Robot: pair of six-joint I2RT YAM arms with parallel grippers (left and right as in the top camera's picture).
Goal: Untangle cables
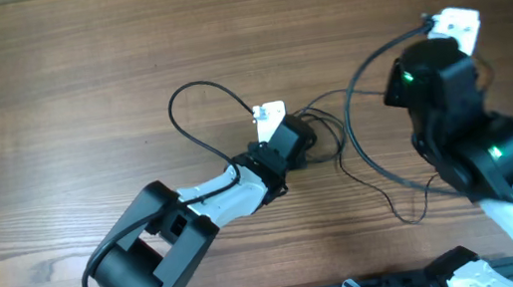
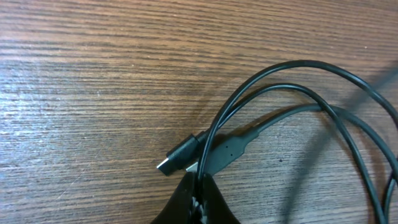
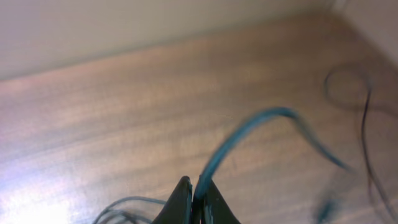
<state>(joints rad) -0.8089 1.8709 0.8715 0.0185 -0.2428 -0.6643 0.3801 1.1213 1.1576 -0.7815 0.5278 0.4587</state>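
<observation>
Left gripper (image 2: pixel 198 191): clenched on one thin strand of the cables (image 2: pixel 292 65), low over the table (image 2: pixel 74 74). I read it as an anchor grip that pins the knot end so the other arm can draw slack.

Plug (image 2: pixel 180 155) lies flat just ahead of the fingertips, and the pinched strand crosses over it. Its long axis is diagonal, tip pointing to the gripper's left and slightly back toward it, boot trailing ahead-right. Two loops arc away ahead and to the right, overlapping.

Right gripper (image 3: pixel 194 191): up off the table, pinched shut on a strand that rises out of the fingertips and bends off to its right (blurred). Probably the pull side, held high to open the tangle.

Loose cord (image 3: pixel 365 106): flat on the table, well apart to that gripper's right, not gripped.
</observation>
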